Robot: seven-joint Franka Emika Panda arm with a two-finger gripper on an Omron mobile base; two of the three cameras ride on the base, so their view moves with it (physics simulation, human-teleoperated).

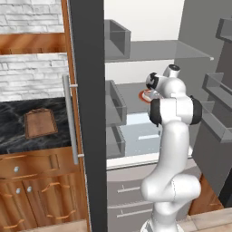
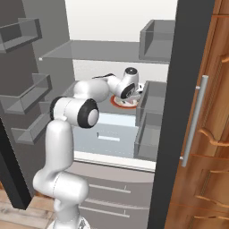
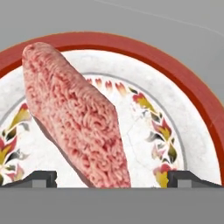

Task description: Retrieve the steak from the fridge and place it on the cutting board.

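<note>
Reaching deep into the open fridge (image 1: 136, 50), the white arm (image 1: 174, 136) stretches toward the far back of a middle shelf. There sits a round white plate (image 3: 175, 87) with a red rim and little leaf patterns. The steak (image 3: 74, 118) lies on that plate, a long pink slab that runs slanting across it. In the hand view the steak is very close and sits between the two dark fingertips (image 3: 41, 178), one on each side of it. The gripper (image 3: 112, 179) has its jaws spread wide, and they do not squeeze the meat. From the right base view the hand hangs just over the plate (image 2: 117, 101), with grey door bins near it on the right. The fridge doors stand open on both sides, and one has a long silver handle (image 1: 71, 120). Well apart from the fridge, to the left, the brown cutting board (image 1: 40, 123) lies flat on the dark stone desk (image 1: 13, 131), above wooden drawers.
</note>
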